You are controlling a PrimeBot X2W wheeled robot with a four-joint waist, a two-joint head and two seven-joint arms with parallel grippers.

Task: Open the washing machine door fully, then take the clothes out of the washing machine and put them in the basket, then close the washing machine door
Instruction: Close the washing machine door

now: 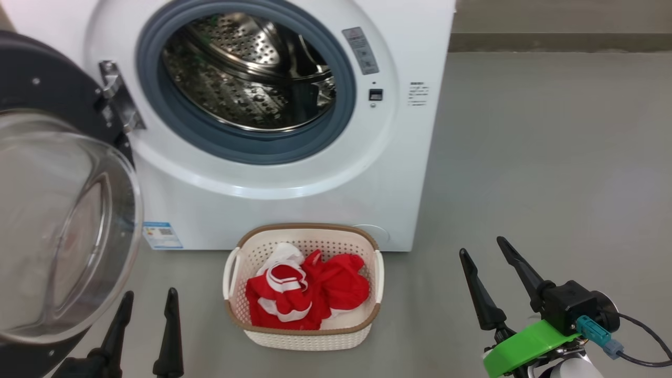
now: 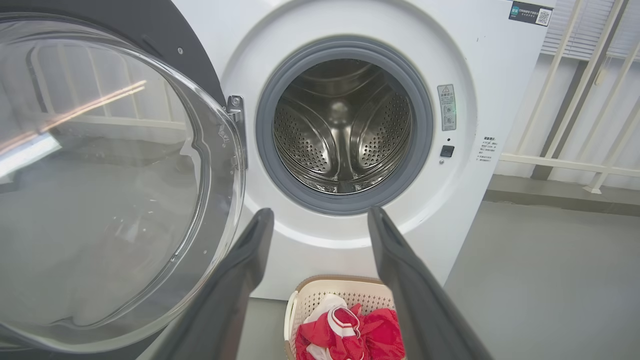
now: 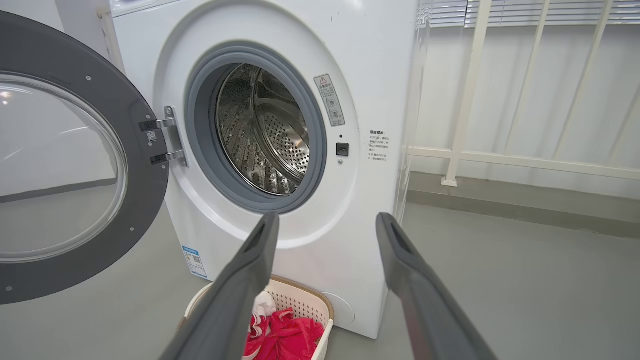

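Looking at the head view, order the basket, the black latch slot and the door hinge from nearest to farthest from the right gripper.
1. basket: on the floor, to the left of the right gripper.
2. black latch slot: on the washing machine front, right of the opening.
3. door hinge: left of the opening, farthest across.

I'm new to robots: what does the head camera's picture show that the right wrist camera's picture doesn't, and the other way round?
Head view's own: the left gripper and right gripper side by side, fingers apart, a green collar on the right wrist, and the whole basket from above.
Right wrist view's own: a white railing beyond the washing machine.
Shared: the washing machine door standing open, the bare steel drum, and the red clothes in the basket.
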